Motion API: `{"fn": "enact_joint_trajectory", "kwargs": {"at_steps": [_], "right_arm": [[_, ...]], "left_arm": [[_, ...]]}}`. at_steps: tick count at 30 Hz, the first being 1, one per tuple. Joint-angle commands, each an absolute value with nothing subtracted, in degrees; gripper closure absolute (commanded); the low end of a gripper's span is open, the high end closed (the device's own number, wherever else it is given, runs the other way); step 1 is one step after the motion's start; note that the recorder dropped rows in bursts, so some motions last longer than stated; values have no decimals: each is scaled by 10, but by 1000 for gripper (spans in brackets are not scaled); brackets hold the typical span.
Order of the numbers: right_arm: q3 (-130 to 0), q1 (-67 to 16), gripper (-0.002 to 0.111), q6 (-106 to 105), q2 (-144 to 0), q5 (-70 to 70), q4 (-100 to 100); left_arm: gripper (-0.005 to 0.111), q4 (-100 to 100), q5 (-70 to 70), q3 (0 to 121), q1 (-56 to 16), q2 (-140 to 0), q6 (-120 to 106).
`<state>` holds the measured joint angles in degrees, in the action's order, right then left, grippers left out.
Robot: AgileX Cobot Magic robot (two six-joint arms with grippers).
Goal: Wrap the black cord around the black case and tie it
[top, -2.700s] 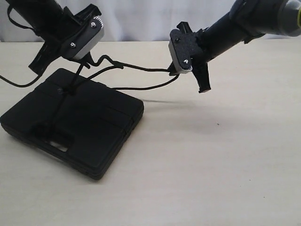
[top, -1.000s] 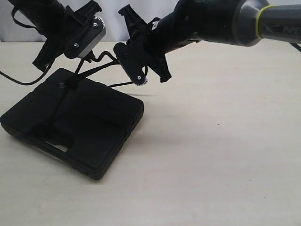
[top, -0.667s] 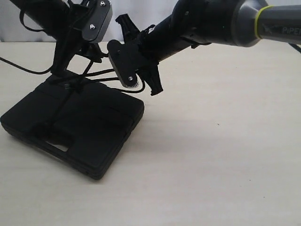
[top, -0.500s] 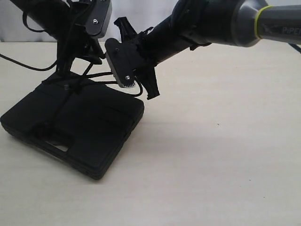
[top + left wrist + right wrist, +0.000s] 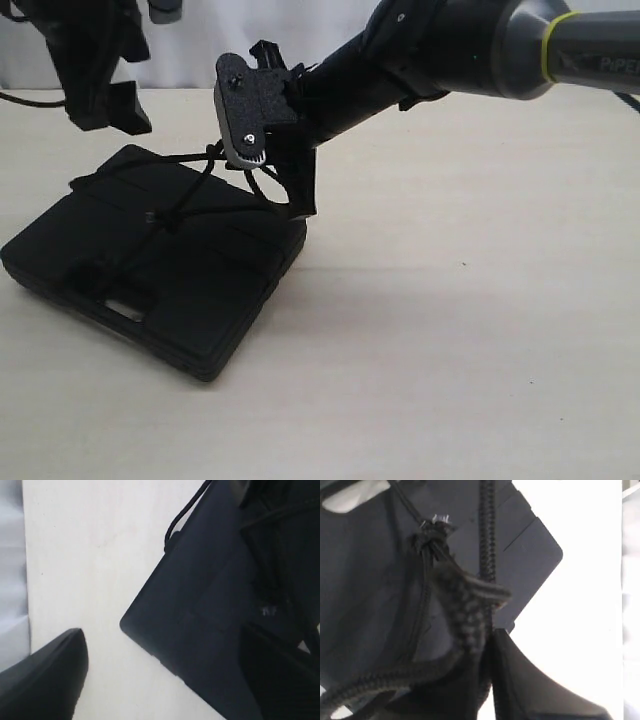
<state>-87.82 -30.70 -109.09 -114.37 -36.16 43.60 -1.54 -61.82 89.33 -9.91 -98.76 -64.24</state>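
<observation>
Black case (image 5: 205, 295): flat on the tabletop (image 5: 470, 350), left of centre in the exterior view, handle cutout (image 5: 125, 312) toward the near edge.
Case handling: rigid ribbed plastic, probably heavy enough to sit firm under a light tug, yet likely to skid on the smooth surface if dragged hard sideways.
Black cord (image 5: 186, 192): laid over the case lid in crossing runs that meet at a small knot near the lid's middle. One run off toward the far left corner, one down toward the handle cutout, one up toward the right jaws.
Cord handling: soft, limp, braided and light, with a grippy weave likely to hold well in a pinch. No stiffness to push with, only tension to pull with. Frayed knot (image 5: 434, 527) apt to snag.
Where to hold: on a free stretch of cord just beside the crossing, not on the fray. Case best left alone, or pressed down on a bare lid panel away from the cord.
Right jaws: just above the right corner of the case, closed down on the cord, seen running straight into them in the right wrist view.
Left jaws: raised above the far left of the case, well apart from it, spread wide with nothing between them.
Count: one case, one cord, one crossing knot on the lid, one frayed knot, two sets of jaws.
</observation>
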Motion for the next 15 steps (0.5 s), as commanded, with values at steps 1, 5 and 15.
{"fn": "enact_joint_trajectory", "kwargs": {"at_steps": [1, 5, 15], "right_arm": [[-879, -306, 104, -1046, -1138, -365, 458], [-879, -306, 104, -979, -1138, -363, 458], [-879, -306, 104, -880, -1138, -362, 458]], "left_arm": [[29, 0, -678, 899, -100, -953, -616], [29, -37, -700, 899, -100, -962, -617], [29, -102, -694, 878, -100, -965, -617]]}}
